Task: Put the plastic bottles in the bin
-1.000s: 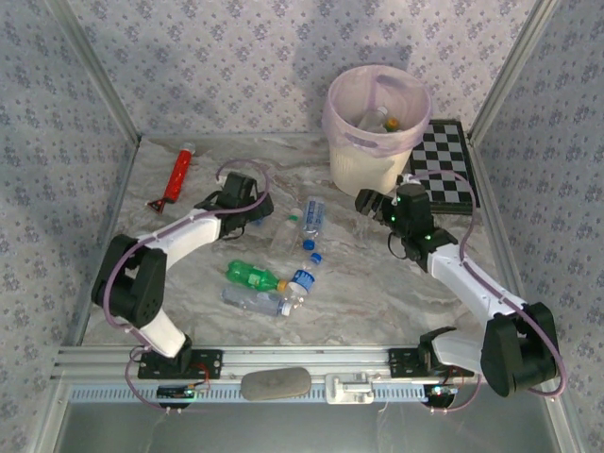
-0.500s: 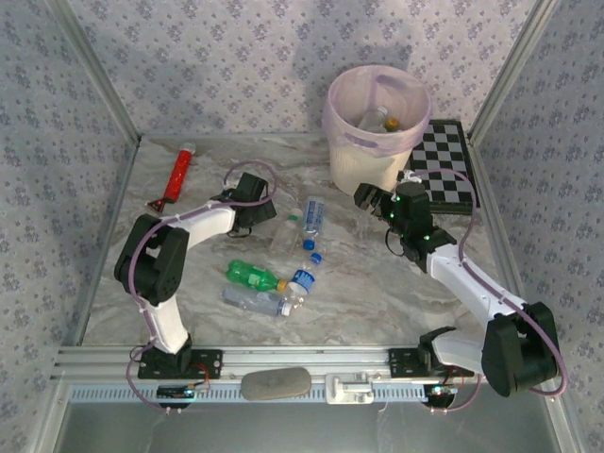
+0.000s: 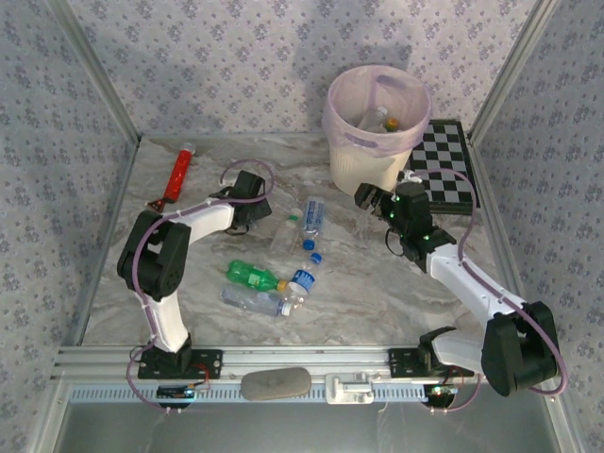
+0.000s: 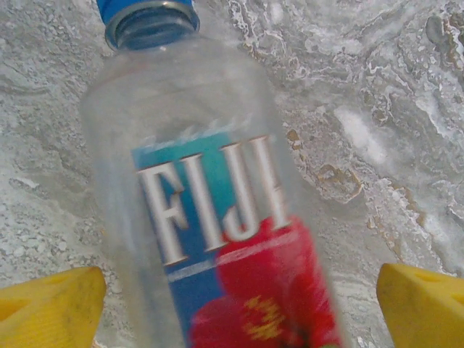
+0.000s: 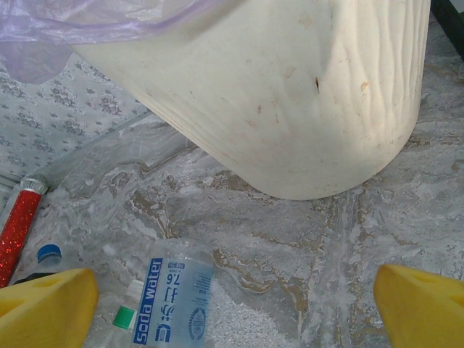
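Several bottles lie left of the bin. Left gripper has just shifted over the Fiji bottle there, jaws wide astride it, gripping nothing: pickup looks imminent. Right gripper waits open beside bin.

Left arm and right arm: white links, black joints, looping purple cables; yellow pads on the left end effector.

A: Bright, even light from above. The bin casts a soft shadow onto the back wall; shadows on the table are faint.

B: The left wrist picture is blurred, the Fiji bottle too close, its label smeared. The right wrist picture is sharper, its near corners soft.
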